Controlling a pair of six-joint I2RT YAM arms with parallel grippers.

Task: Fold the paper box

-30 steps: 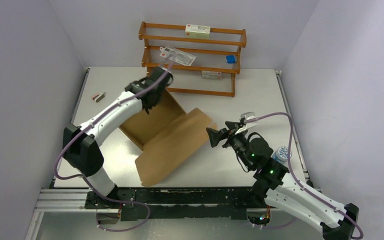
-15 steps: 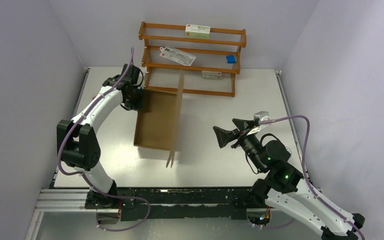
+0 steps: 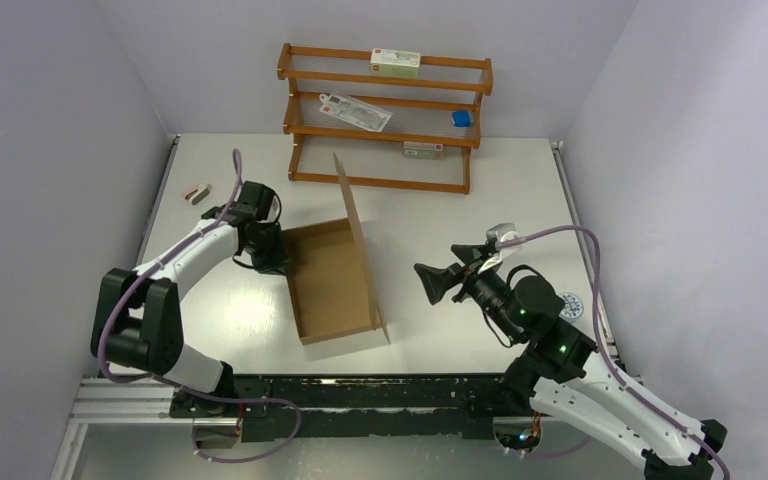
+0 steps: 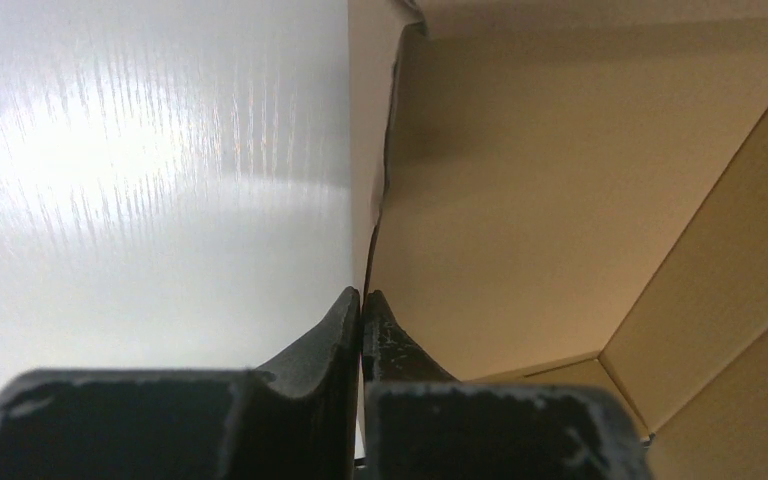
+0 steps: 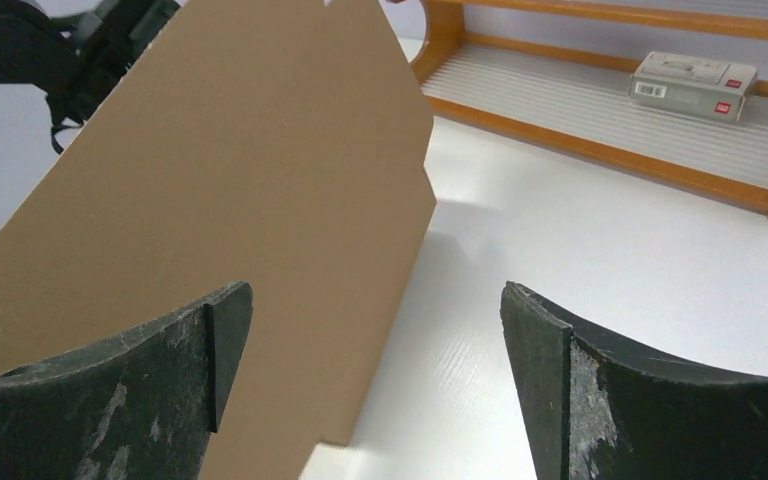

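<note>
The brown cardboard paper box (image 3: 332, 282) lies open on the white table as a shallow tray. Its lid panel (image 3: 360, 245) stands upright along the tray's right side. My left gripper (image 3: 276, 256) is at the tray's left wall. In the left wrist view its jaws (image 4: 362, 296) are pinched shut on that thin wall, with the box's inside (image 4: 530, 190) to the right. My right gripper (image 3: 430, 281) is open and empty, just right of the lid. In the right wrist view (image 5: 375, 300) the lid's outer face (image 5: 210, 180) fills the left, close to the left finger (image 5: 225, 310).
An orange-brown wooden rack (image 3: 385, 110) stands at the back, holding small white cartons (image 3: 396, 63) and a blue item (image 3: 461, 118). It also shows in the right wrist view (image 5: 600, 150) with a carton (image 5: 695, 85). A small object (image 3: 196, 193) lies far left. A round disc (image 3: 571, 306) lies right.
My left gripper has drawn the box toward the near edge and turned it. The lid rose from lying flat to upright. My right gripper stayed about where it was.
</note>
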